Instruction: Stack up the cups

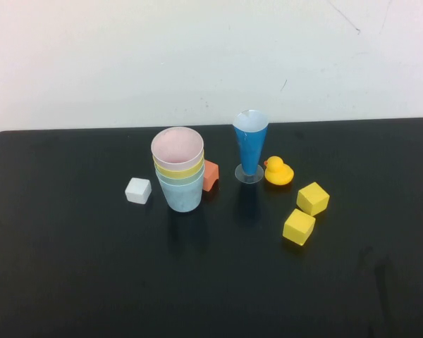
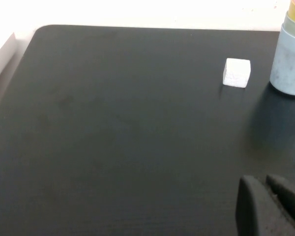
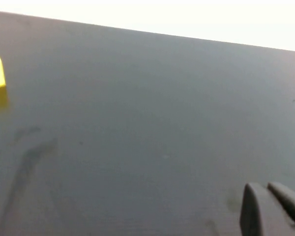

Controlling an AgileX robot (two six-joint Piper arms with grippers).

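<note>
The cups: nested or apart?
Nested: cups form one upright stack. Left gripper and right gripper hang apart over table.

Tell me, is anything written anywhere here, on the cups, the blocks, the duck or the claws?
None: no word, number, brand or sign shows in any view.
The stacked cups, the blue cone glass, the duck, the white block and the yellow blocks are plain.
The left claw and right claw, well above bare table, carry no label.
</note>
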